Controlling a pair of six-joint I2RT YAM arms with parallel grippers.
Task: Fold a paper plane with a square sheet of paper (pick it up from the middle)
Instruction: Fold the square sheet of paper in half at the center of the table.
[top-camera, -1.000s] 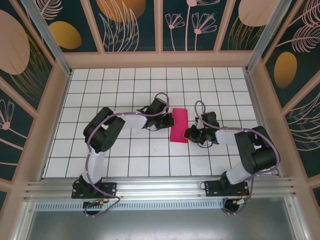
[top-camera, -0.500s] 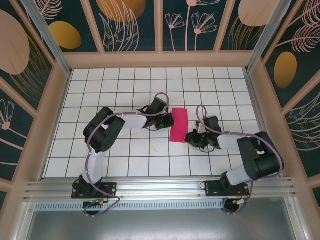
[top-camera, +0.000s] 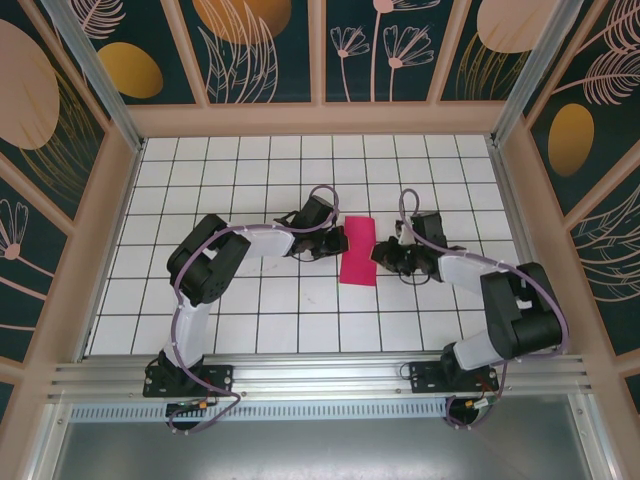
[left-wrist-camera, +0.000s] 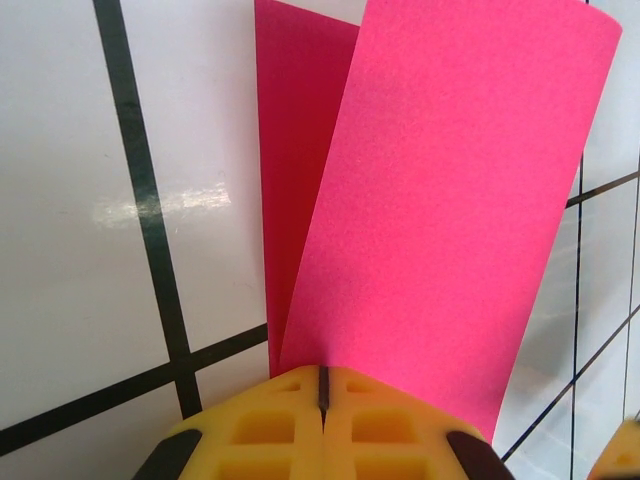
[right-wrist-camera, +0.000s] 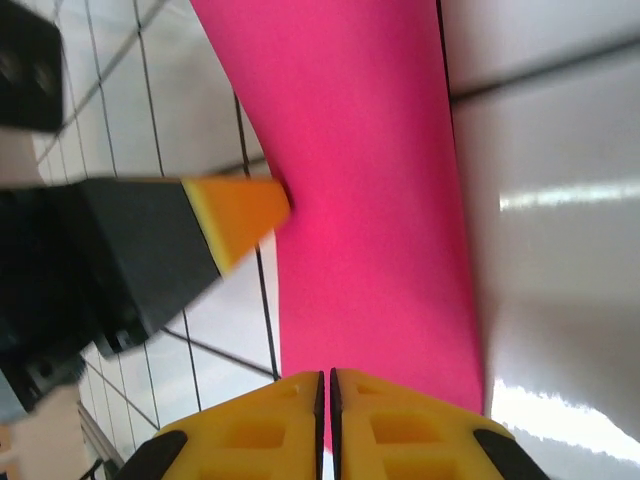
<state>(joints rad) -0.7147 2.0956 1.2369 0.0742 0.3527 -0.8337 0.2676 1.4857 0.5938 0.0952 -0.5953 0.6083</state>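
Only the left jaws are pressed together on the square sheet of paper. The left gripper pinches the edge of the raised upper layer on its left side. The right gripper is slightly open above the opposite long edge, where the pink seems to run into the slit. The sheet lies folded in half as a narrow strip near the middle of the table, between the two grippers. I take this to be the first centre crease being set. The next move probably calls for pressing that fold flat, then turning in the corners of one short end. No nose is formed yet. The strip's long axis runs from the arms' side toward the far wall, leaning slightly.
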